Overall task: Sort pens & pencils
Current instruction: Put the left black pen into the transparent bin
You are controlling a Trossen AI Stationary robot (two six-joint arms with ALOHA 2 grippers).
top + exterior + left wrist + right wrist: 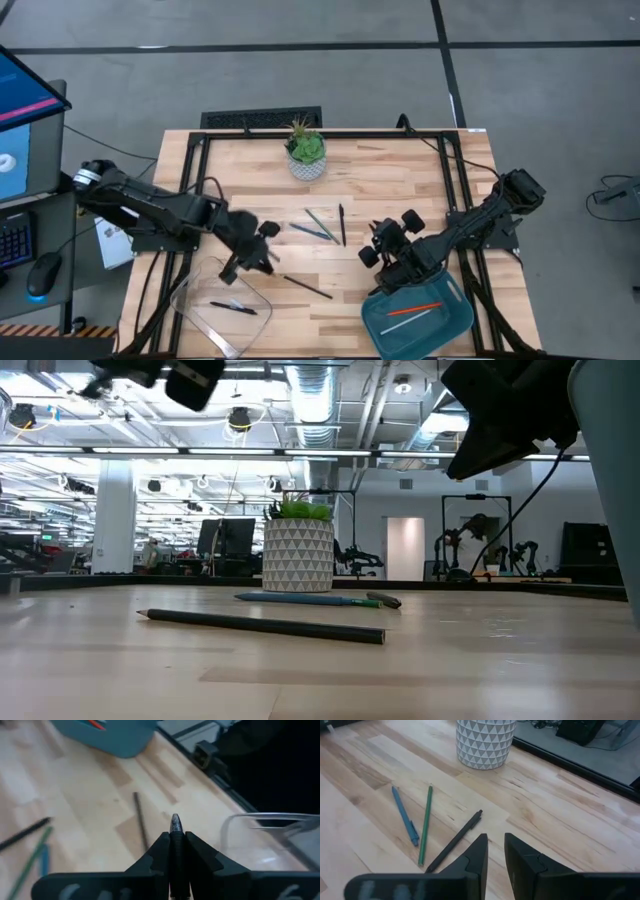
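My left gripper (175, 836) is shut on a dark pen whose pale tip (175, 822) sticks out past the fingertips. It hangs above the table (262, 250), beside the clear tray (220, 300). A black pen (232, 308) lies in that tray. On the wood lie a dark pencil (305, 285), a blue pen (404, 817), a green one (425, 822) and a black one (455, 840). My right gripper (495, 847) hangs over the table near the teal tray (415, 320). Its fingers stand a narrow gap apart with nothing between them. The teal tray holds an orange-red pencil (415, 308). My left gripper pinches the dark pen between its two fingers (160, 847). The pen lies along the fingers, and only its tip end (175, 820) shows beyond them. The fingers slant downward and the pen is lifted clear of the table.
A plant in a white patterned pot (306, 155) stands at the table's far middle. Black frame rails (190, 190) run along the table's sides. Bare wood lies between the loose pens and the two trays at the near edge.
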